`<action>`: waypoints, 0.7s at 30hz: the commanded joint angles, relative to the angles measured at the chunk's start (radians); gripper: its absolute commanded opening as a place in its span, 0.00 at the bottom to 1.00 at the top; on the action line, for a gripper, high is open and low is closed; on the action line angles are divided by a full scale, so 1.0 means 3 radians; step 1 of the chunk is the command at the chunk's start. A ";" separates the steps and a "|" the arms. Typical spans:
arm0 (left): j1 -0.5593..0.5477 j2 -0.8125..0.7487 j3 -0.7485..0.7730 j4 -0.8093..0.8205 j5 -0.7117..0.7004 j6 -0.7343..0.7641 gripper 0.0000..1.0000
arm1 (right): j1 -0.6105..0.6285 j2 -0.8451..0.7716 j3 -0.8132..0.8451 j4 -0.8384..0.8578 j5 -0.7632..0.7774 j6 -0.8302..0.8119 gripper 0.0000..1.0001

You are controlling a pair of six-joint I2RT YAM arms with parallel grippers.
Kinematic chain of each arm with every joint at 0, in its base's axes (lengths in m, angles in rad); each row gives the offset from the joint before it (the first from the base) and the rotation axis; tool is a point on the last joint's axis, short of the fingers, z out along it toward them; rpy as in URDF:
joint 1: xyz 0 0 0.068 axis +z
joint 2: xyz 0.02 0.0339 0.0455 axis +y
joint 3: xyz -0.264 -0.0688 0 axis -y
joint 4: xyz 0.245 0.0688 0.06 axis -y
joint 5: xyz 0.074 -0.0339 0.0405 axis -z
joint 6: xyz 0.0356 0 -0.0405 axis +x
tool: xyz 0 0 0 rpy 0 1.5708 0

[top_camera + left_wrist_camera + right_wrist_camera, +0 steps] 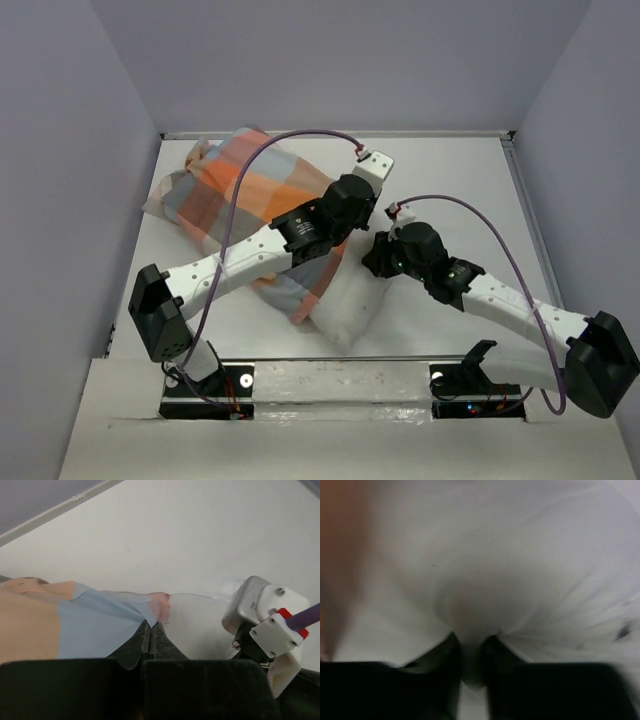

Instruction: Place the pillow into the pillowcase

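The checked pillowcase (235,190) in orange, peach and light blue lies bulging at the back left of the table, partly drawn over the white pillow (350,305), whose near end sticks out toward the front. My left gripper (151,625) is shut on the pillowcase's edge (95,625), right at the open end. My right gripper (470,642) is shut on a pinched fold of the pillow (520,570), which fills its view. In the top view the right gripper (378,255) presses against the pillow's right side and the left gripper (345,215) is over the opening.
The white table (450,190) is walled by grey panels at the back and sides. The right wrist camera housing (265,615) shows close beside the left gripper. Purple cables (300,135) arc above both arms.
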 commanded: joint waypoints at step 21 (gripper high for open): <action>0.0040 -0.1167 0.0212 0.0632 0.2095 -0.1489 0.00 | -0.0149 0.0546 -0.0131 0.3219 0.0016 0.0727 0.00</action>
